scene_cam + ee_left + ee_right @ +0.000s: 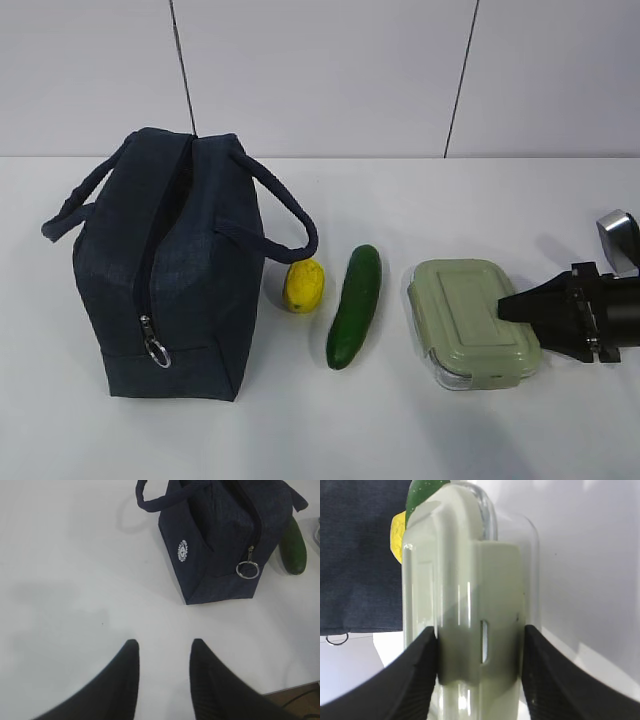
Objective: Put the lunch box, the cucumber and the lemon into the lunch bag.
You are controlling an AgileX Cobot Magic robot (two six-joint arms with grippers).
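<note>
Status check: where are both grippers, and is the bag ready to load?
Right gripper straddling lunch box clip tab. Left gripper open, short of lunch bag. Zipper looks closed.

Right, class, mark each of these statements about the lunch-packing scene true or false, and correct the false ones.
1. The lemon lies between the lunch bag and the cucumber. True.
2. The lunch box is already inside the bag. False: it sits on the table, right of the cucumber.
3. The right end effector has its fingers on either side of the lunch box's clip tab. True.
4. The left end effector holds the bag's handle. False: it is open over bare table, holding nothing.
5. The lunch box has no lid. False: a pale green lid is on it.
</note>
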